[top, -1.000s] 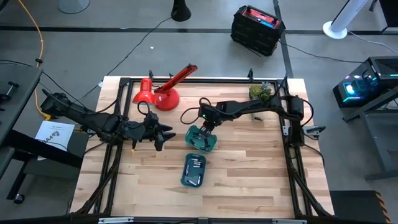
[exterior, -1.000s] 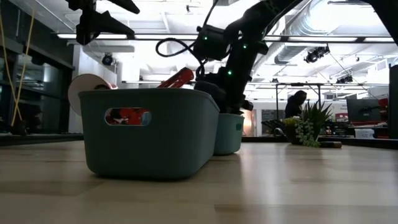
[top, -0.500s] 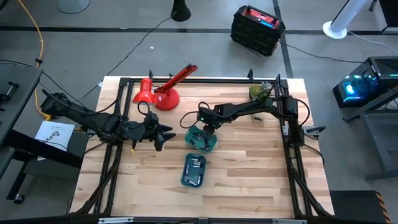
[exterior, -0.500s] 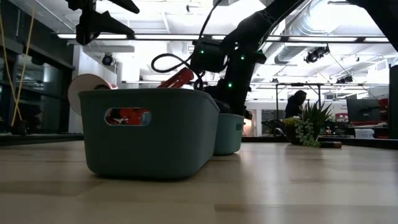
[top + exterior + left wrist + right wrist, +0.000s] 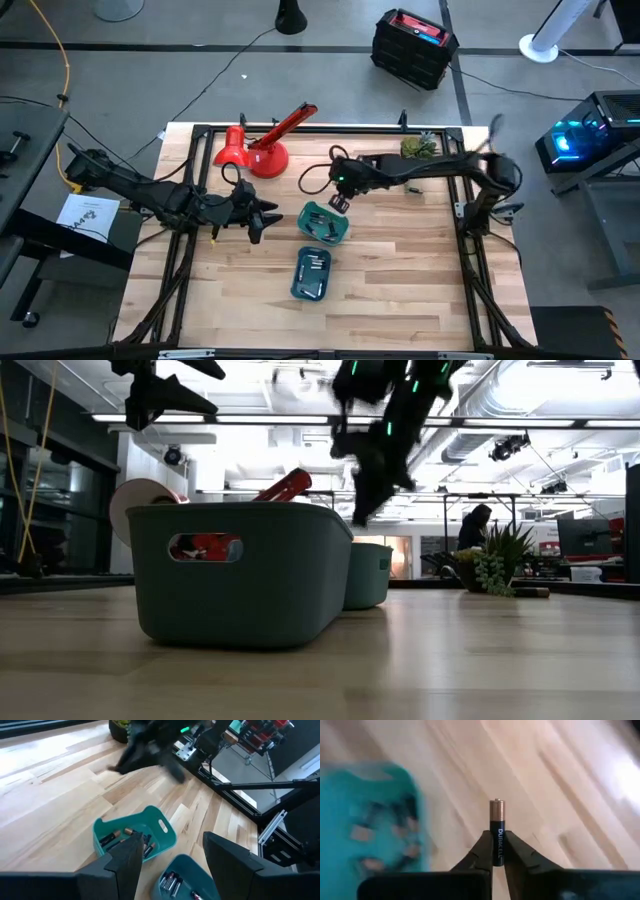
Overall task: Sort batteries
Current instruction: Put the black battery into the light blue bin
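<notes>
Held battery: 1 slim cylinder [image 5: 497, 832], black lower body, copper-coloured upper band, small silvery nub on top; stands upright between the fingertips of the right end effector.
Writing: white "DURACELL" runs lengthwise down the black part, readable in the right wrist view.
Right end effector [image 5: 338, 202]: closed tight on the held battery, raised above the tabletop just beside the far edge of the upper teal tray; in the low view it hangs above that tray's rim.
Upper teal tray [image 5: 323, 222]: sits near the middle of the tabletop, tilted at an angle; several batteries [image 5: 117, 837] lie loose inside, dark bodies with copper ends.
Lower teal tray [image 5: 311, 275]: just in front of the upper one, toward the near edge; it holds more batteries [image 5: 171, 881] lying side by side, silvery ends showing.
Left end effector [image 5: 262, 217]: fingers spread wide, holding nothing, hovering to the left of the upper tray, apart from it.
Tabletop [image 5: 400, 280]: pale wood planks.
Other items: red lamp [image 5: 262, 145] at the far left corner, small green plant [image 5: 420, 148] at the far right.
</notes>
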Controlling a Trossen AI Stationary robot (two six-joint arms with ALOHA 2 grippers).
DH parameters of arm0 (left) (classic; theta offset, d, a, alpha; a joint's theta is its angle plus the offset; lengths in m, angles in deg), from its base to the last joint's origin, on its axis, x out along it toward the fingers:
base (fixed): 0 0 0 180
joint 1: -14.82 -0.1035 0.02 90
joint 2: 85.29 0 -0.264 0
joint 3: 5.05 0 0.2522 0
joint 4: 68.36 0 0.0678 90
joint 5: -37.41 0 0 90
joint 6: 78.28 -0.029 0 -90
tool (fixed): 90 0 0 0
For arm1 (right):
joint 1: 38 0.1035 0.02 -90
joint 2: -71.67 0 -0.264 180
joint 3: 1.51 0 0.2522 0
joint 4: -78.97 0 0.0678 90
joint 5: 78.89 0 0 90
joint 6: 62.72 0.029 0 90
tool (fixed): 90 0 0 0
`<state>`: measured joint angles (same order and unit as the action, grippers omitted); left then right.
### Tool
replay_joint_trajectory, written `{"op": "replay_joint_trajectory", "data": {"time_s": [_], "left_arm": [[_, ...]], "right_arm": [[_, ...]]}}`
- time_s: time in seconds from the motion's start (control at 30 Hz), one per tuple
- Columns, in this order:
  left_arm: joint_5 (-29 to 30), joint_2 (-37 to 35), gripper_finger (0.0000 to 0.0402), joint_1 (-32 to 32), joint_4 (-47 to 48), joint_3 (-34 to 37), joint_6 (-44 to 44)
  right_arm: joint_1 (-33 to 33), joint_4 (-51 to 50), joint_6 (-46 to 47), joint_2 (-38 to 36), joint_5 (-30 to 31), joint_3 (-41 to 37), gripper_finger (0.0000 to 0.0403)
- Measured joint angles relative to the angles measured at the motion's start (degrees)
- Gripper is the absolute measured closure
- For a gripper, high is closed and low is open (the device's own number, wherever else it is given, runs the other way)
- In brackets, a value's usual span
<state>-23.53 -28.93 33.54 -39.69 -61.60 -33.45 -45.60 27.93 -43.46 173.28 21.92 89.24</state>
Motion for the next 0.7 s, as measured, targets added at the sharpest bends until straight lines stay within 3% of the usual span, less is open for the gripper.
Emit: {"op": "replay_joint_trajectory", "data": {"time_s": [0.2, 0.4, 0.7], "left_arm": [[0.11, -0.02, 0.0204, 0.00, 0.17, 0.00, -0.04], [0.09, 0.00, 0.0204, 0.00, 0.19, 0.00, 0.01], [0.06, -0.01, 0.0204, 0.00, 0.18, 0.00, 0.04]], "right_arm": [[6.69, 11.83, 2.14, -4.11, -10.88, 0.20, 0.0388], [12.26, 12.75, 7.52, 1.36, -6.89, 0.13, 0.0379], [11.66, 7.93, 10.25, 3.14, -6.34, 0.07, 0.0250]]}}
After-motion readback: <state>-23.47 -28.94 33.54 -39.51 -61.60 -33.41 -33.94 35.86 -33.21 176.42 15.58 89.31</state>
